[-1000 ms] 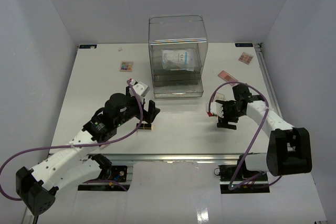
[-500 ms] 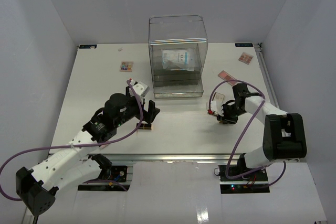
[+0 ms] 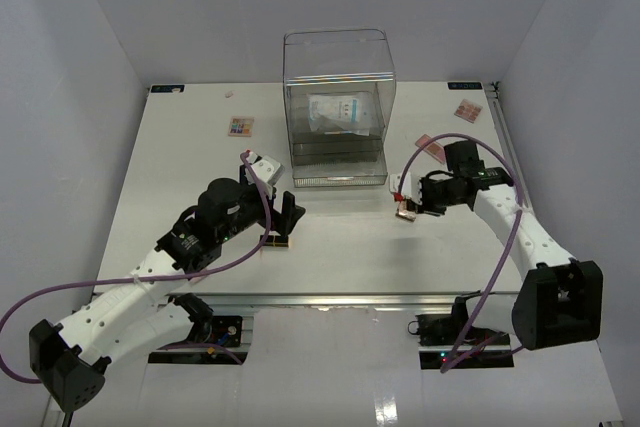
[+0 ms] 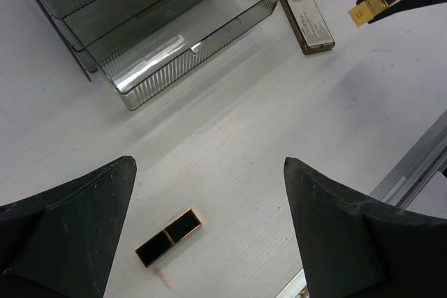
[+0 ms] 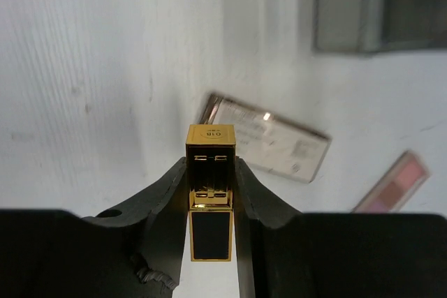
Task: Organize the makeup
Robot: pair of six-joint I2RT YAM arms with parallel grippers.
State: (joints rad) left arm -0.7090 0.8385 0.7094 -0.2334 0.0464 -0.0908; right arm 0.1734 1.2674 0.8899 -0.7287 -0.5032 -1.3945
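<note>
My right gripper (image 5: 211,167) is shut on a black-and-gold lipstick tube (image 5: 210,193), which stands up between the fingers above the table; from above, this gripper (image 3: 409,204) hangs right of the clear box's front. A second black-and-gold lipstick tube (image 4: 168,237) lies flat on the table between the wide-open fingers of my left gripper (image 4: 209,167), untouched. It also shows from above (image 3: 277,241), just below the left gripper (image 3: 286,215). A brownish flat palette (image 5: 269,141) lies under the held tube. A pink palette (image 5: 394,183) lies beyond it.
The clear acrylic drawer box (image 3: 337,52) stands at the back centre with its lowest drawer (image 4: 209,26) pulled out and a pale sachet (image 3: 335,110) inside. A multicolour palette (image 3: 240,126) lies to its left, a pink one (image 3: 467,109) at the back right.
My right gripper has shut on the lipstick tube, lifted it off the table and swung it a little left and back. The left arm has stayed still.
</note>
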